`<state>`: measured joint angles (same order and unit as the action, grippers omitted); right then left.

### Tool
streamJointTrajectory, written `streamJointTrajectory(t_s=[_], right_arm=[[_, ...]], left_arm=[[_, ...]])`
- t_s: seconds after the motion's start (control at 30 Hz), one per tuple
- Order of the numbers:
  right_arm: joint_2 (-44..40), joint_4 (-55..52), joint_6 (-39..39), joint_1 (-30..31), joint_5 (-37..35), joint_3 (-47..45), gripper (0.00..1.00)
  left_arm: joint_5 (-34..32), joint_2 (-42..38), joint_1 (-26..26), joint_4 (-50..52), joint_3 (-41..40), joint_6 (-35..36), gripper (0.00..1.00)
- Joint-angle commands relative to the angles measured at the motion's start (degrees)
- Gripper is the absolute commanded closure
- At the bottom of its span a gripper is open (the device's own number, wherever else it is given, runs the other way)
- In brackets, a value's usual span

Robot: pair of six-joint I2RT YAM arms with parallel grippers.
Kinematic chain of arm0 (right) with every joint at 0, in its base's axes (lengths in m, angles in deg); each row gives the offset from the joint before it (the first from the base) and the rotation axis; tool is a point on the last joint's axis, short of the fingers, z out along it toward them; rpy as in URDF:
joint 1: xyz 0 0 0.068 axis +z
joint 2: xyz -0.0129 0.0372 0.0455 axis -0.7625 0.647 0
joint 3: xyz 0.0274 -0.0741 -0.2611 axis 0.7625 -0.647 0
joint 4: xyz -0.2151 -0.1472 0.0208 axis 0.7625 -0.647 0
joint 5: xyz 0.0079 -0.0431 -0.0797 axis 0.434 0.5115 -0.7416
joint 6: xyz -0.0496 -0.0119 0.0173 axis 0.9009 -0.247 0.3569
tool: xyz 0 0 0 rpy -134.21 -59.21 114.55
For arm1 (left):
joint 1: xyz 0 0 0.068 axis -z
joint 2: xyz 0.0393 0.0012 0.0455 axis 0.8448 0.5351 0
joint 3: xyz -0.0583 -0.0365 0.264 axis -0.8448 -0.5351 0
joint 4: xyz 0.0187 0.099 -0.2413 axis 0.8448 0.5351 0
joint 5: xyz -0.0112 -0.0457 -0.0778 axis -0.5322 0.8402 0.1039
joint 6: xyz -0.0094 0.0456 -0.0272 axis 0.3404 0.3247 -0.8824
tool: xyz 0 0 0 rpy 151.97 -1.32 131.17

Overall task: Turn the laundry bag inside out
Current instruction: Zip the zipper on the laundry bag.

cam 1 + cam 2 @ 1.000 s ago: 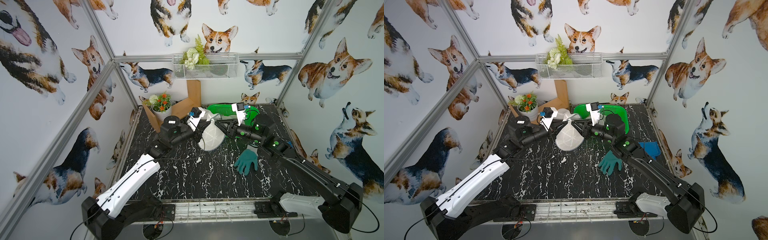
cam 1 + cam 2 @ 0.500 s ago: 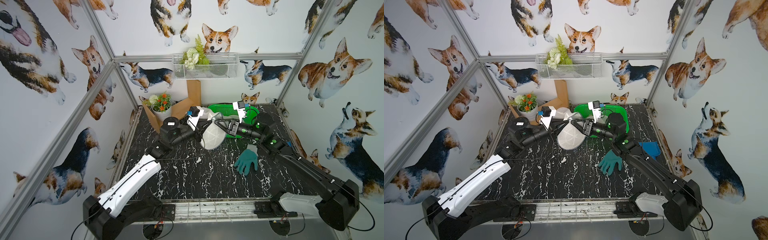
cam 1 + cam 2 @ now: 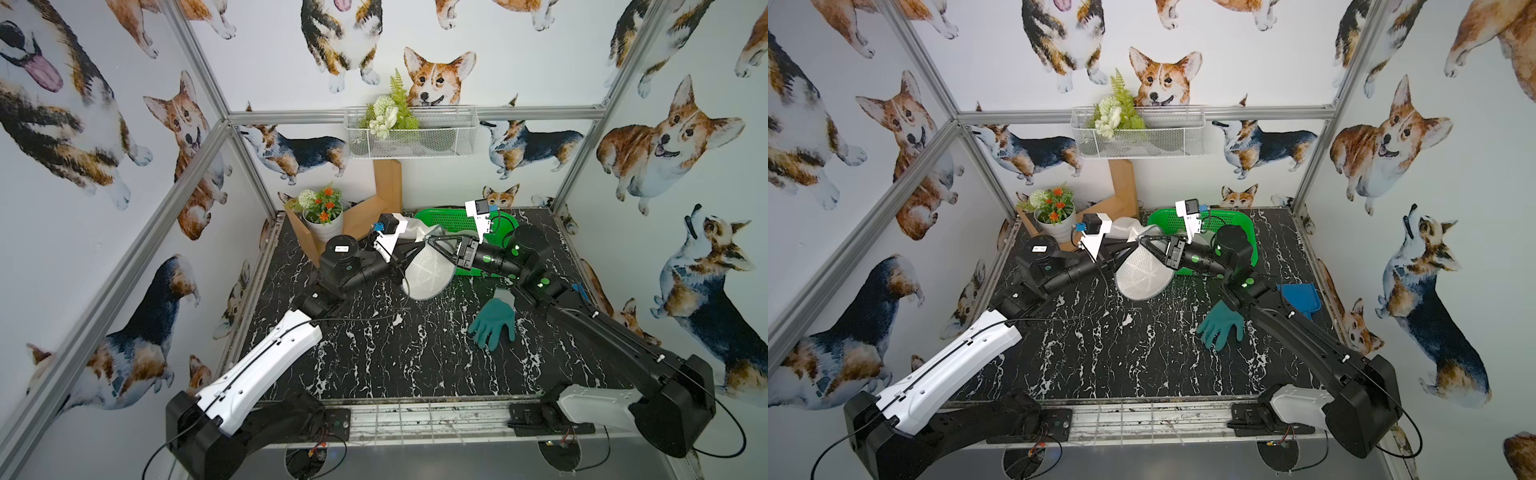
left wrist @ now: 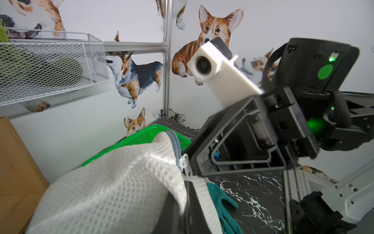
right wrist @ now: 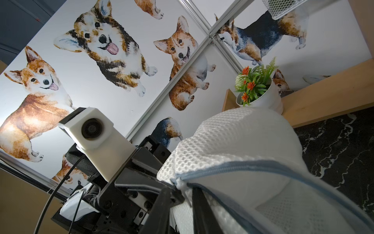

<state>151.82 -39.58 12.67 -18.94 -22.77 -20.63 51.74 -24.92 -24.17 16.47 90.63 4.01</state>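
The left tool [image 3: 417,248] clamps the lifted laundry bag [image 3: 428,276]; whether the right tool [image 3: 433,241] grips is unclear, so the mesh may slip.

White mesh laundry bag [image 3: 428,270], green basket [image 3: 444,216], teal glove [image 3: 494,322], black white-veined table [image 3: 395,357].

You've got one mesh laundry bag [image 3: 428,270], one green basket [image 3: 442,216], one teal glove [image 3: 494,322], one potted plant [image 3: 326,224], one wire basket [image 3: 415,141] and one blue plastic item [image 3: 1302,297].
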Motion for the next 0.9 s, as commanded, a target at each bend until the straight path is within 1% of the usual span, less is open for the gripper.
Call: streamJointTrajectory(t_s=[0.0,0.17,0.3,0.37,0.43,0.6,0.63,0.77,0.87], right_arm=[[0.3,3.3,-0.7,0.0,0.8,0.2,0.78],[0.4,1.5,0.7,0.1,-0.9,0.2,0.71],[1.1,0.6,1.3,0.0,-0.6,0.7,0.72],[1.3,0.6,1.5,0.0,-0.6,0.6,0.74],[1.5,0.8,1.5,0.1,-0.7,0.6,0.78],[1.4,0.9,1.5,0.1,-1.6,0.5,0.98],[1.3,0.5,1.7,0.1,-2.0,0.5,1.0],[-0.1,-2.1,2.9,-0.5,-4.0,0.4,1.0],[-1.5,-3.6,2.9,-2.2,-4.9,-0.2,1.0]], left_arm=[[0.6,0.2,0.1,-2.2,0.5,-0.1,1.0],[1.0,0.3,0.1,-3.0,0.5,-0.5,1.0],[1.2,0.5,0.1,-3.7,0.4,-0.9,1.0],[1.2,0.6,0.1,-4.2,0.4,-1.2,1.0],[1.4,0.9,0.1,-4.4,0.4,-1.5,1.0],[0.8,0.9,0.1,-4.4,0.5,-1.4,1.0],[0.3,0.8,0.1,-4.2,0.5,-1.3,1.0],[-2.2,0.0,0.1,-3.7,0.0,-1.0,1.0],[-3.1,-0.6,0.1,-3.4,-0.5,-0.8,1.0]])
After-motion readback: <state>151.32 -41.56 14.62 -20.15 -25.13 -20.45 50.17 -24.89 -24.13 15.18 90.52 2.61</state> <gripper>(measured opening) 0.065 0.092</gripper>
